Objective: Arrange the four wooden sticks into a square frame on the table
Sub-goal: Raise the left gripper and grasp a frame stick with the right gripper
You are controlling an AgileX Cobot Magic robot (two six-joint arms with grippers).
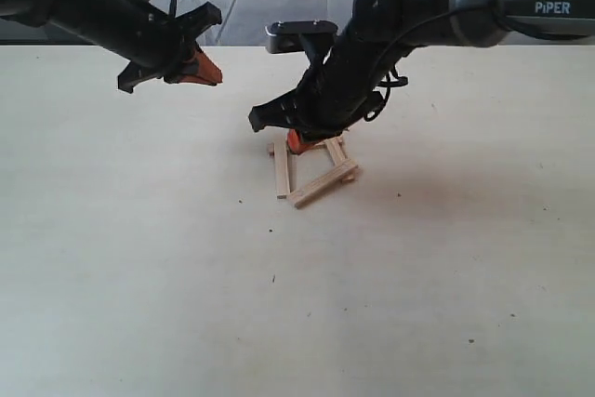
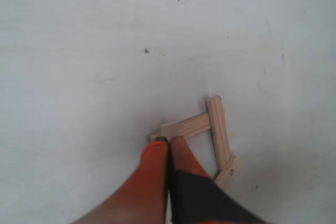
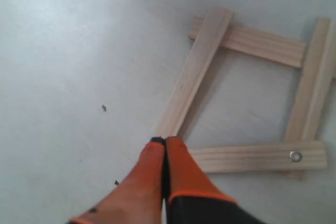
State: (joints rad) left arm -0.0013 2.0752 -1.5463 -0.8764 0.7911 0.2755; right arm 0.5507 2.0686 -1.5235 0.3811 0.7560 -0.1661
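Pressing both pairs of my orange-tipped jaws fully together, I grip nothing in either. My right gripper [image 3: 165,141] is raised above the small open frame [image 1: 322,184], which lies near the middle of the wide pale beige matte table [image 1: 139,285]. The frame is made of four short, flat, light-wood sticks [image 1: 281,170] that overlap at the corners.

My right gripper's closed tips are above one corner of the frame. There the end of a plain stick [image 3: 197,72] comes close to the end of a stick with a small round hole [image 3: 247,158]. Whether the tips actually touch the wood, I cannot tell. Across from them a third stick [image 3: 257,43] joins the plain one at its other end. A fourth stick [image 3: 310,93] closes the side opposite the plain stick, passing under the holed stick beside the hole.

From the exterior view the outline looks skewed, leaning rather than truly square.

My left gripper [image 1: 212,72] hangs in the air, raised above the table and well apart from the frame, off to its left. From its wrist camera I see part of the frame lying past my shut tips, on the speckled tabletop.
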